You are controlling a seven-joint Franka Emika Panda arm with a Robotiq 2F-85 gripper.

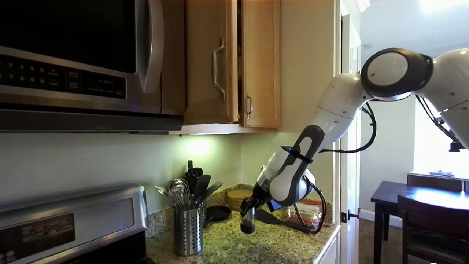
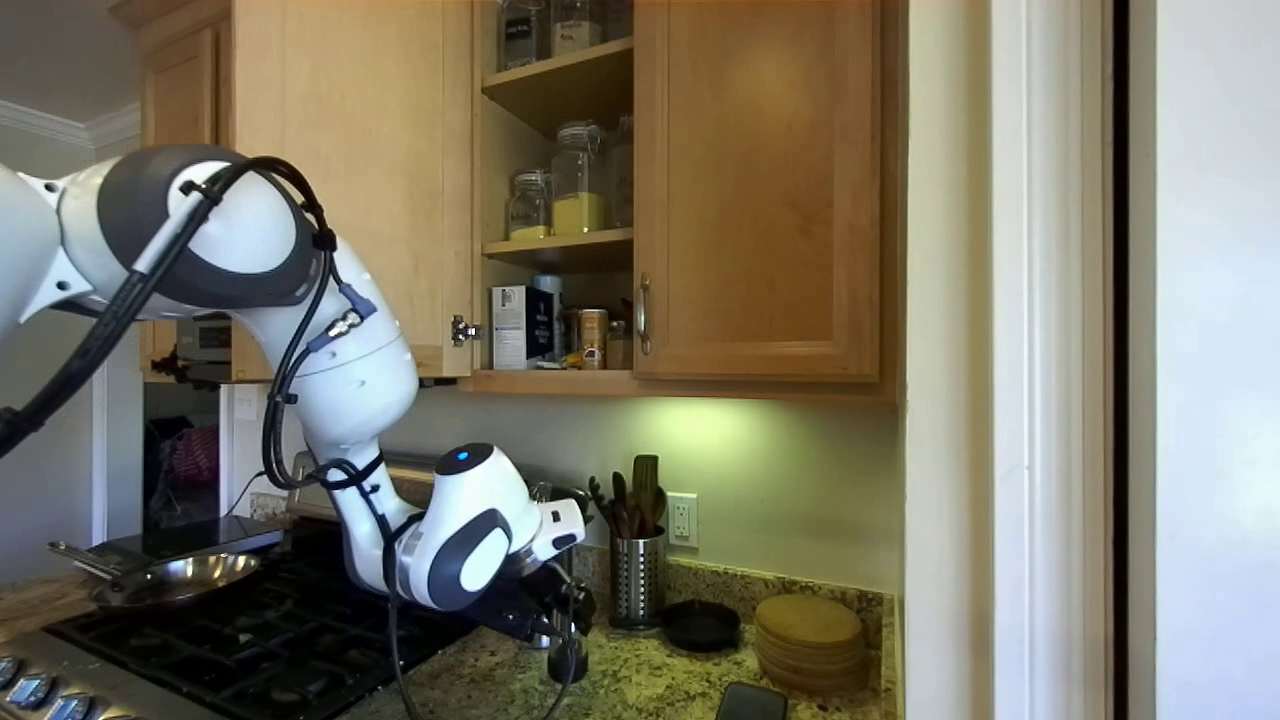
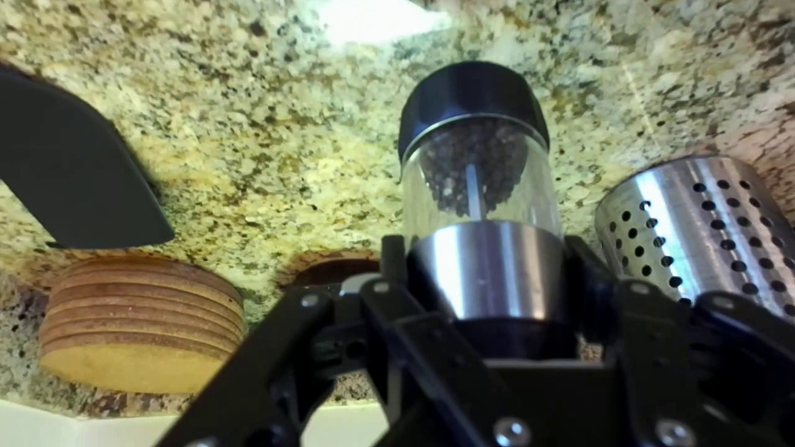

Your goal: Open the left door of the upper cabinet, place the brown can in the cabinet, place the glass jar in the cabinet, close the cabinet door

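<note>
The left door [image 1: 203, 84] of the upper cabinet stands swung open in both exterior views, its inner face [image 2: 400, 120] showing. The upper cabinet [image 2: 550, 382] has open shelves beside the shut matching door [image 2: 760, 200]. The brown can [image 2: 592, 338] stands on the lowest shelf, right of a white-and-dark box. My gripper [image 3: 487, 254] is shut on the steel collar of the glass jar [image 3: 481, 180], a clear grinder with dark grains and a black end pointing down. The jar [image 1: 247, 223] is low over the granite counter; I cannot tell whether it touches.
A silver utensil holder [image 1: 188, 233] with utensils stands near the jar. A small black pan [image 2: 700, 625], stacked round wooden boards [image 2: 810, 645] and a dark flat tool [image 3: 81, 167] lie on the counter. The microwave [image 1: 73, 91] hangs beside the open door, above the stove.
</note>
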